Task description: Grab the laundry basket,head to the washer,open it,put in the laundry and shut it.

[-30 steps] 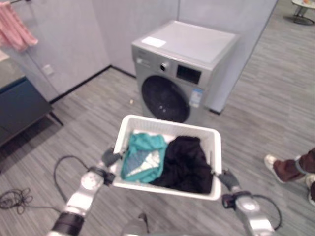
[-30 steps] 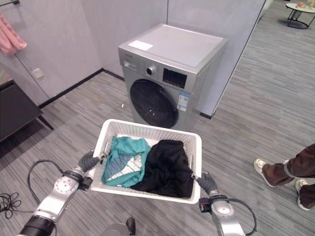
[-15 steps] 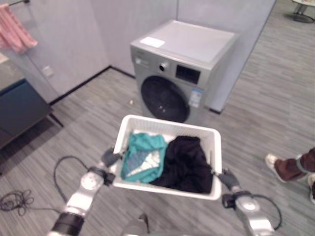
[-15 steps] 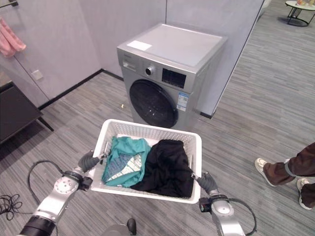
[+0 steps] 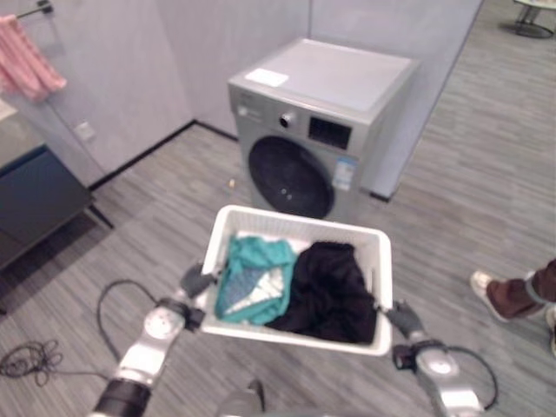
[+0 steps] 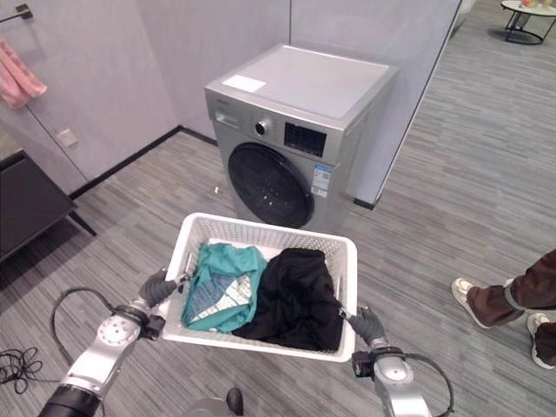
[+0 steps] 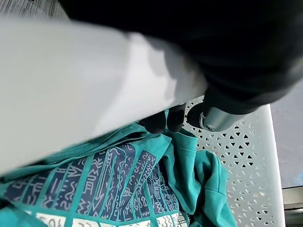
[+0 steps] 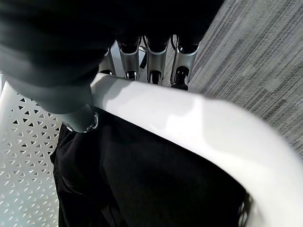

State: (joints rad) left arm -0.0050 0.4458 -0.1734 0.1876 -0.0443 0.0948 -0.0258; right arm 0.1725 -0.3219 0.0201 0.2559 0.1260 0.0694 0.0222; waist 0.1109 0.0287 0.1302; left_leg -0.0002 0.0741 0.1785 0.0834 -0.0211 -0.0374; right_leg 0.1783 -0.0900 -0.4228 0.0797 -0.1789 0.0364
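Note:
I carry a white perforated laundry basket (image 6: 261, 231) off the floor in front of me. My left hand (image 6: 156, 287) is curled round its left rim (image 7: 71, 80), and my right hand (image 6: 367, 325) grips the right rim (image 8: 189, 123). Inside lie a teal patterned garment (image 6: 221, 285) on the left and a black garment (image 6: 295, 295) on the right. A silver front-loading washer (image 6: 300, 130) stands straight ahead against the wall, a short way past the basket, with its round dark door (image 6: 269, 184) closed.
A dark low cabinet (image 6: 26, 204) stands at the left by the wall, with a pink towel (image 6: 22, 74) hanging above it. A person's legs and shoes (image 6: 504, 295) are on the floor at the right. A small round table (image 6: 526, 16) stands far back right.
The view has shifted slightly; the washer sits a little closer and more to the left. Both hands still hold the basket the same way.

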